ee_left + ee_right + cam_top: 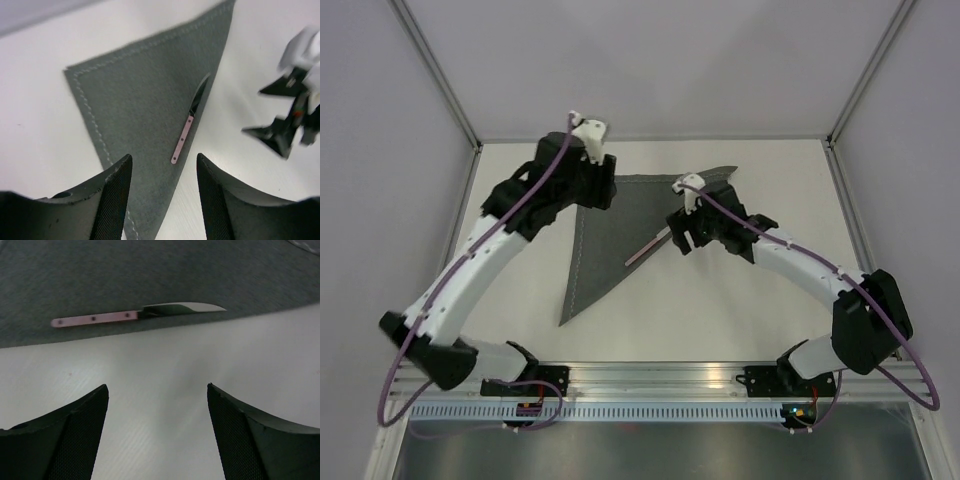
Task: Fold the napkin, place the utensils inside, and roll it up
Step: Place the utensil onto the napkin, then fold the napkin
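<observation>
The dark grey napkin [603,240] lies folded into a triangle on the white table, one point toward the near left. A pale pink knife [646,249] lies on it along its right diagonal edge. In the left wrist view the knife [186,135] rests on the napkin [140,100] just ahead of my open, empty left gripper [162,167]. My left gripper [599,190] hovers over the napkin's far left corner. My right gripper [677,241] is open and empty beside the knife's blade end. In the right wrist view the knife [125,315] lies across the napkin [150,270], beyond my open right gripper [157,392].
White walls with metal corner posts [440,80] enclose the table on three sides. A metal rail [650,385] with the arm bases runs along the near edge. Bare table [720,320] lies right of and in front of the napkin.
</observation>
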